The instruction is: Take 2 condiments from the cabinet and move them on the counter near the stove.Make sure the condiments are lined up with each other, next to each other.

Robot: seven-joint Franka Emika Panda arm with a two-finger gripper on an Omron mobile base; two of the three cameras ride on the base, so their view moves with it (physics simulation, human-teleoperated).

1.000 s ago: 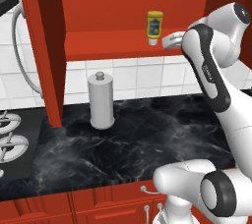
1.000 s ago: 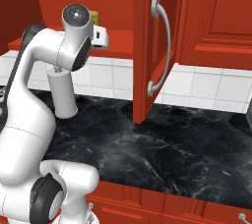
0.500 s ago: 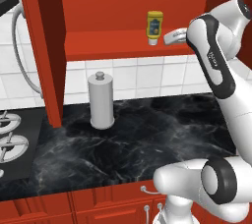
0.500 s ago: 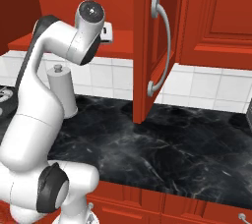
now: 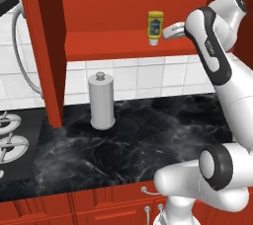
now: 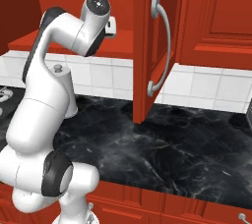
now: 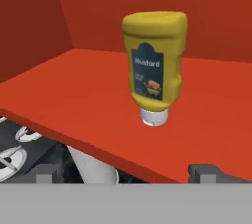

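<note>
Left base view: the yellow squeeze bottle (image 5: 155,27) stands cap-down on the cabinet (image 5: 118,46) shelf near its front edge, the gripper (image 5: 170,30) just beside it, closer than a second ago. Below, a grey cylinder (image 5: 102,101) sits at the back edge of the counter (image 5: 148,135), the stove (image 5: 15,142) at its left end.

Right base view: the open cabinet door (image 6: 150,46) hangs over the counter; the arm has swung higher.

Hand view: fingertips (image 7: 206,173) spread wide, nothing between them, bottle dead ahead.
</note>
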